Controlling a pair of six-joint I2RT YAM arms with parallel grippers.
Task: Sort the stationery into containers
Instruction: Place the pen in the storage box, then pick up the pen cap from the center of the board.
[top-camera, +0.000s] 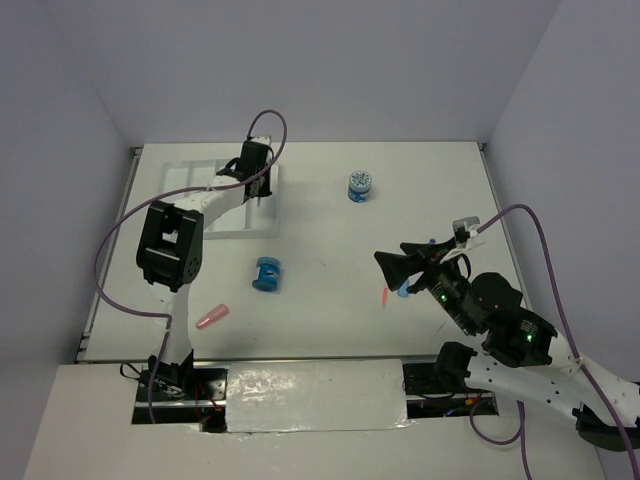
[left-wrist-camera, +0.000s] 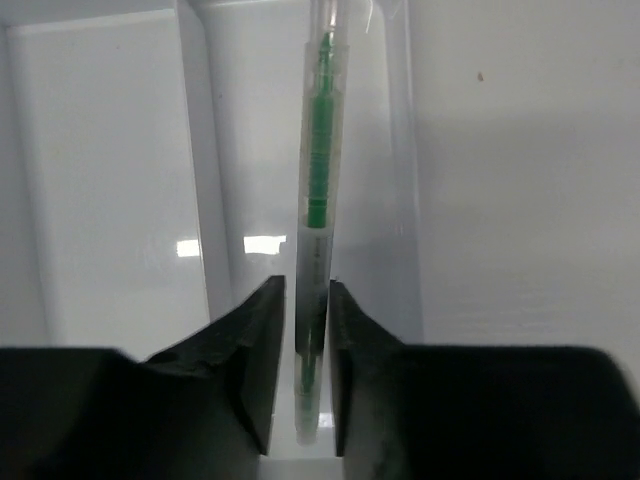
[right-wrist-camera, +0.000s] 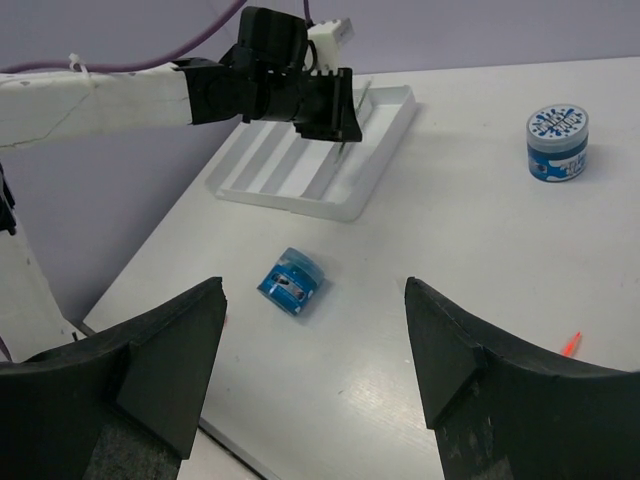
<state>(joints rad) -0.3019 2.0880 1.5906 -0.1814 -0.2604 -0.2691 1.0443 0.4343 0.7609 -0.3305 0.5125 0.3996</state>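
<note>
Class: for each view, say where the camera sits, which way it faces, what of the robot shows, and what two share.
Top external: above, behind the bases, looking down; both arms show.
Left wrist: on the left arm, looking into the tray; left end effector's fingers flank a green pen.
Right wrist: on the right arm, facing across the table at tray and left arm; open right end effector below.
Shared: blue spool, in top and right wrist.

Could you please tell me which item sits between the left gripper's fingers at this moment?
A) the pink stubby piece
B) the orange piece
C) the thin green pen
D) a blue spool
C: the left wrist view shows the thin green pen running between the fingers of the left gripper, lined up along an edge compartment of the white tray.
</note>
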